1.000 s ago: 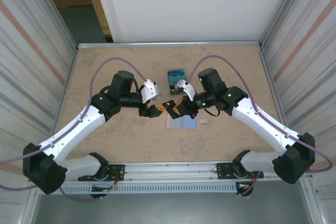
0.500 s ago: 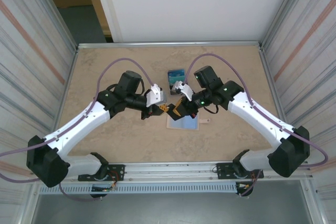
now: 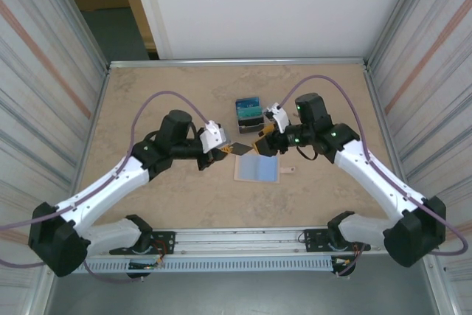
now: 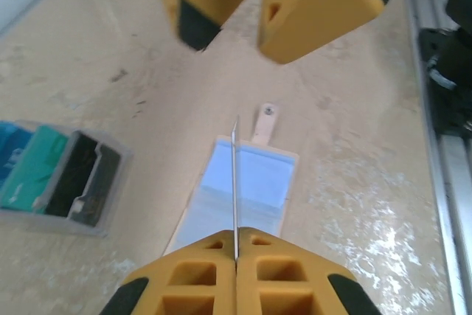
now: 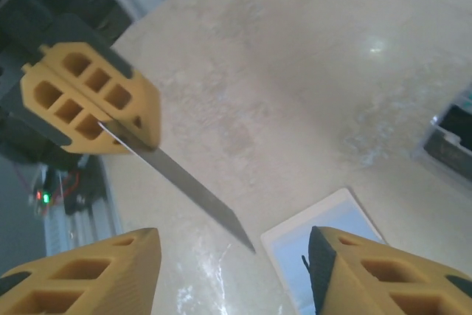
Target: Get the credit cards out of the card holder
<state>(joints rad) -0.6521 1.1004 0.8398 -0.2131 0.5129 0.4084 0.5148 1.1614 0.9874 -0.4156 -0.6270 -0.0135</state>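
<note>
Top view: at the middle of the surface (image 3: 162, 101), the left gripper (image 3: 223, 151) clamps a card (image 3: 237, 149), its long axis toward the right gripper (image 3: 263, 145). Left wrist: card edge-on, clamped. Right wrist: right gripper spread apart, card tip between its fingers.

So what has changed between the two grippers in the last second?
The right gripper drew back to the right, is open now and seems to have let go of the card. The left gripper is shut on the card and holds it alone, tilted. The holder and the pale blue sheet stayed put.
</note>
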